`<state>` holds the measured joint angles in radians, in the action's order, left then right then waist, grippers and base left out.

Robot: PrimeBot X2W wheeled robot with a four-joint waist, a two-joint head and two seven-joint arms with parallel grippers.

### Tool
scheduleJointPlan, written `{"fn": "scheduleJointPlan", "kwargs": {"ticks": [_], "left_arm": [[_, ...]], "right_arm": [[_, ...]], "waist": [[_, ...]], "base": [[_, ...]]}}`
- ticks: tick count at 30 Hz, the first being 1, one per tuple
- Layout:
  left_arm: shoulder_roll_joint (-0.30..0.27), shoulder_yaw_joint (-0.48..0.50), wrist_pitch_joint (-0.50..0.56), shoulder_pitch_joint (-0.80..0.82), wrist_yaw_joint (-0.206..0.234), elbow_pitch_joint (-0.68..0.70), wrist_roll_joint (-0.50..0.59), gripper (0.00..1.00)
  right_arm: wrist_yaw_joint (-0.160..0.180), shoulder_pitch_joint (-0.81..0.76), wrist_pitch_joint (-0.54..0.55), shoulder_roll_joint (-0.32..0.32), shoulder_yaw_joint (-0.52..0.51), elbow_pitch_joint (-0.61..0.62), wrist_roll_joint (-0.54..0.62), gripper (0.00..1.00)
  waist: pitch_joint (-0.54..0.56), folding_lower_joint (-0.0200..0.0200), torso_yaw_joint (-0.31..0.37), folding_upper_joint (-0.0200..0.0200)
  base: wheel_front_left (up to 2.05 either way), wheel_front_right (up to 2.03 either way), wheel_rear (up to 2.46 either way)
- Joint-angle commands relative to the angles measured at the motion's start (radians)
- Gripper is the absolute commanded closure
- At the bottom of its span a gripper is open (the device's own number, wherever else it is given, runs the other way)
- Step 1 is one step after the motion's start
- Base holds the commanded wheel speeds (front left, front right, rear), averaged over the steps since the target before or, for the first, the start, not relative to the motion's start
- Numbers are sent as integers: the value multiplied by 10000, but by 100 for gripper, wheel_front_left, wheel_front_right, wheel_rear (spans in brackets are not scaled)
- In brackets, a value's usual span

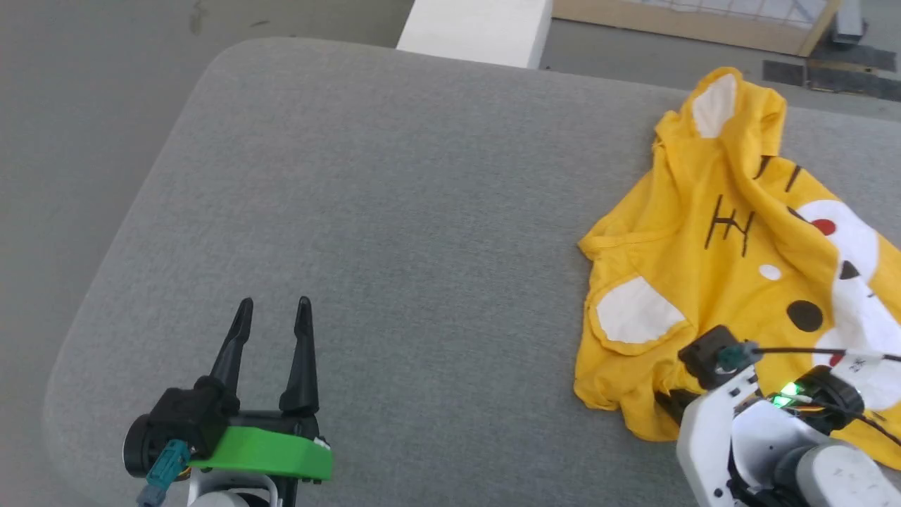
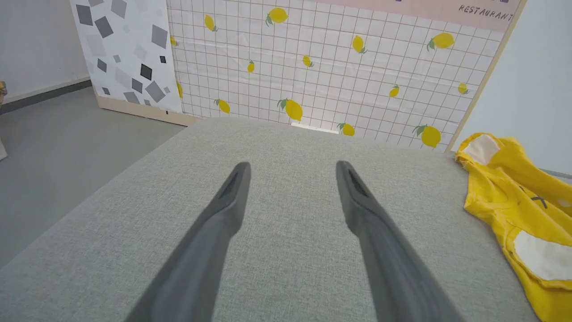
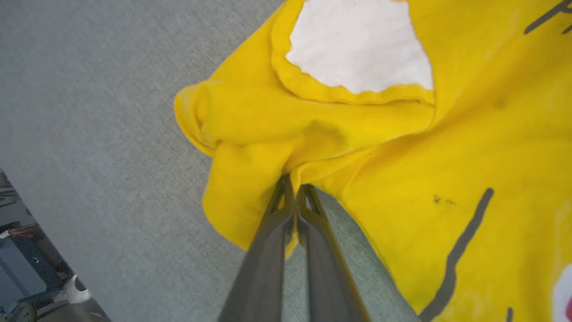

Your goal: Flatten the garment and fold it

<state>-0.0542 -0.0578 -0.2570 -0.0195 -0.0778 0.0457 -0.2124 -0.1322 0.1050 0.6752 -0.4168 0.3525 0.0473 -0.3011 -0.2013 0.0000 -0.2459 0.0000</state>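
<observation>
We are flattening: our right gripper (image 3: 292, 188) is clamped on a bunched edge of the crumpled T-shirt (image 1: 676, 260), which spreads ahead of it. Our left gripper (image 1: 274, 304), fingers apart, hovers over the worktop (image 1: 422, 211), with the shirt well to its right. Next, we judge, it needs a second edge to pull taut.

Jaws of left gripper (image 2: 292, 165) apart over grey cushion (image 2: 125, 214); garment (image 2: 509, 192) crumpled at right; lemon-print backdrop (image 2: 335, 67) behind.
</observation>
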Motion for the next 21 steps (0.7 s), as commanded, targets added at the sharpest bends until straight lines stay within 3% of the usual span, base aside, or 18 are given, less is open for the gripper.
{"fn": "scheduleJointPlan", "kwargs": {"ticks": [1,6,11,16,21], "left_arm": [[38,9,-47,89,0,6,4,0],[38,-84,-47,23,38,20,-52,0],[39,-150,-47,-24,105,34,-81,0],[39,-71,-47,-110,96,43,-30,0],[39,-52,-47,-191,45,-42,22,0]], "right_arm": [[15,30,284,-289,22,300,-625,100],[15,-1010,1296,-1407,-120,988,-1903,100],[15,-2959,2268,-2406,-1483,1103,-2568,100],[15,-4484,2427,-2667,-3180,1027,-2061,100],[15,-5274,1847,-2884,-4646,516,-552,100]], "waist": [[351,0,491,0],[586,0,1039,0],[561,0,1436,0],[462,0,1709,0],[527,0,1851,0]], "base": [[0,0,0],[0,0,0],[0,0,0],[0,0,0],[0,0,0]]}}
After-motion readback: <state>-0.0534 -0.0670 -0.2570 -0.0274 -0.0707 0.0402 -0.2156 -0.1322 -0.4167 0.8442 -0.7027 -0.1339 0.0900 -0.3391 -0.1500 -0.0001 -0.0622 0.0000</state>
